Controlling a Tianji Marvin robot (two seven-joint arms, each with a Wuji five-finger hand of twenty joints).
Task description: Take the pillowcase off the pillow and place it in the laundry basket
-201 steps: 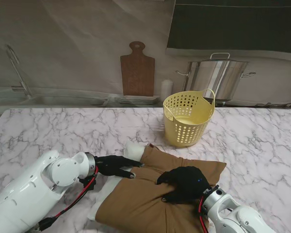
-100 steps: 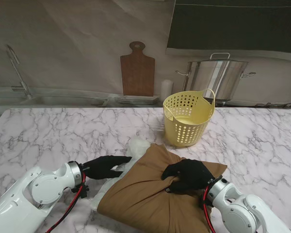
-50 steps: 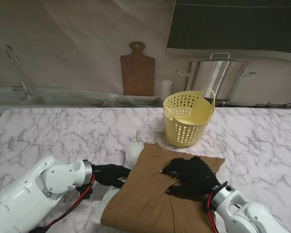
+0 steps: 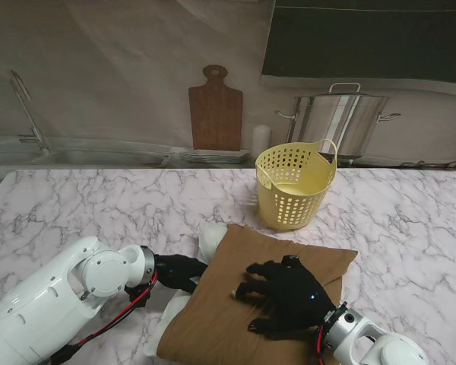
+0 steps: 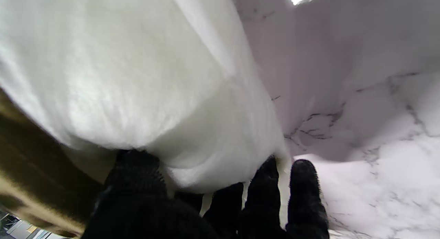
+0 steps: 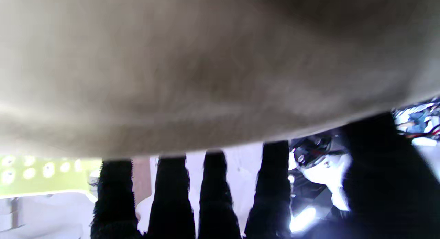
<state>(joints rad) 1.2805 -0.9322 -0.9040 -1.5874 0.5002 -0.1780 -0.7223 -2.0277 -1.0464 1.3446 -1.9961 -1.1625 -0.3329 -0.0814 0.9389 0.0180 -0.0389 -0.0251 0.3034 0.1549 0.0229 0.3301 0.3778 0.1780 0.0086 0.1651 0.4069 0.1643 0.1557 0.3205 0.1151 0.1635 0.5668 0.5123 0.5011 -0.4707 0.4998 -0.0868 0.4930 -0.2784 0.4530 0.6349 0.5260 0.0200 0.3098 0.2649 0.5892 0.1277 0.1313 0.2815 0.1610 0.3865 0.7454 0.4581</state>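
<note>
Low in the frame, the right hand (image 4: 287, 295) is now spreading released on the pillowcase (image 4: 235, 304), no longer bunching it, while the left hand (image 4: 178, 271) is gripping the pillow (image 4: 210, 235), so stripping is stalling.

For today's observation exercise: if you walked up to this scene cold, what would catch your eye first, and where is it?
First, the brown pillowcase lying in the middle of the marble table, with the black right hand spread flat on top of it. At its left edge the white pillow pokes out, and the left hand grips it there. Farther from me stands the yellow laundry basket.
</note>
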